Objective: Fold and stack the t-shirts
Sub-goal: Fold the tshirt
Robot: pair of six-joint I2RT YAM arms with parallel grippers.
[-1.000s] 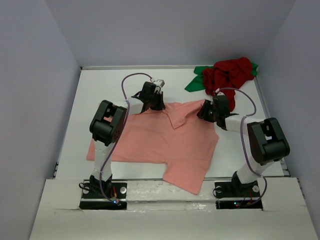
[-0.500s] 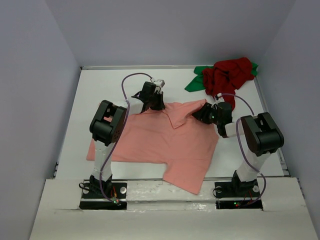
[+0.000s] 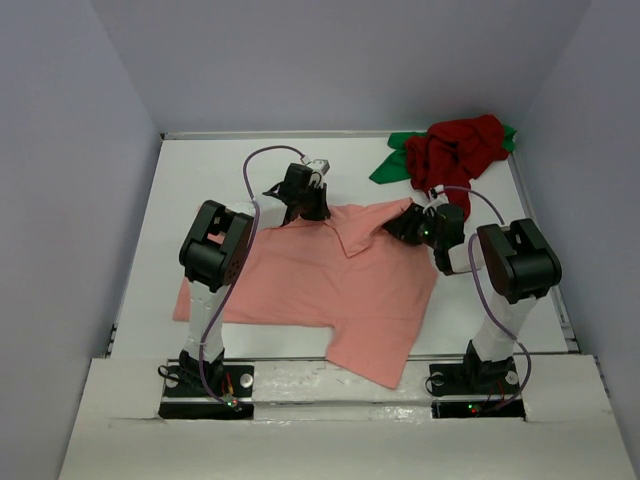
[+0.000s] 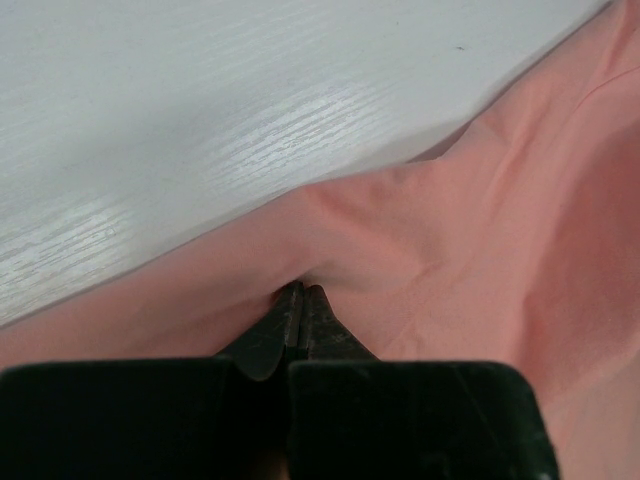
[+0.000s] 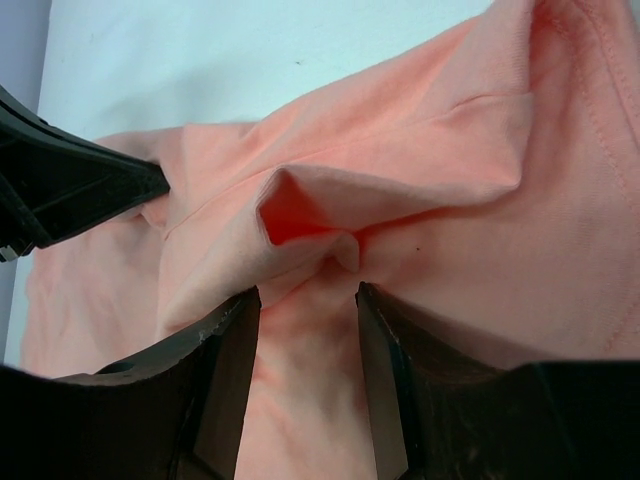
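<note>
Salmon-pink shirt [image 3: 330,285] lies spread across the middle of the white table [image 3: 200,190], while the dark red shirt [image 3: 455,150] sits heaped on the green shirt [image 3: 390,165] in the far right corner. The left gripper [image 4: 298,300] is clenched on the pink shirt's far edge. The right gripper [image 5: 305,300] is at the far right shoulder, its jaws apart and straddling a raised fold of cloth.

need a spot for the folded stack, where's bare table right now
Widest bare table is the far-left corner, between the back edge and the salmon-pink shirt. A smaller strip lies behind its far sleeve, left of the green shirt. Crowded: the far-right corner, dark red shirt heaped on the green.
</note>
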